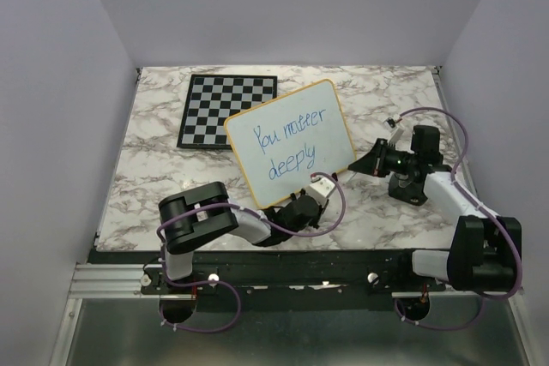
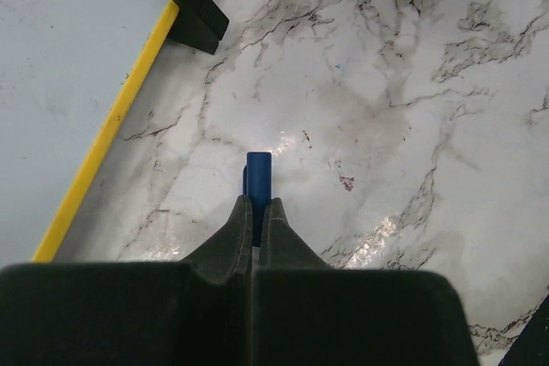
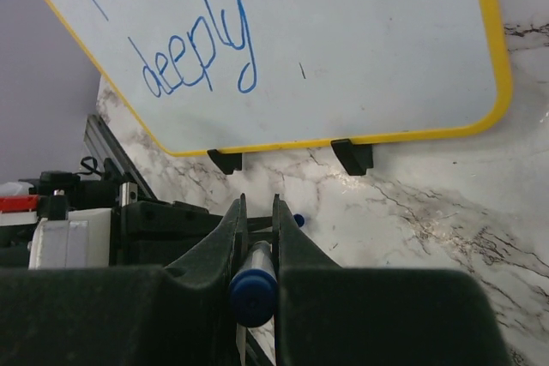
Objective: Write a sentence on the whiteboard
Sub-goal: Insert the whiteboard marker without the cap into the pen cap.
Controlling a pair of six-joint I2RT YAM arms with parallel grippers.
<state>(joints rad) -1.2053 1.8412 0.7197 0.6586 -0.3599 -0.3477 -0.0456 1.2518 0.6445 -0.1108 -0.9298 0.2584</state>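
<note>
Two lines of blue handwriting form the sentence (image 1: 290, 147), read as "You matter deeply", and they are spread across the whiteboard (image 1: 330, 109). The whiteboard is set at an angle near the middle of the marble bench (image 1: 154, 160). In the top view it covers the near right corner of the chessboard (image 1: 219, 105).

The left tool (image 2: 255, 212) is shut tight on a small blue piece (image 2: 258, 173), which sticks out past the fingertips over bare marble. The yellow frame (image 2: 129, 96) and one black foot (image 2: 199, 13) are seen near it on the left.

The right tool (image 3: 257, 207) is closed on a marker (image 3: 250, 297), whose blue end is gripped between the fingers. This tool is held clear of the whiteboard, near the edge below the word "deeply".
</note>
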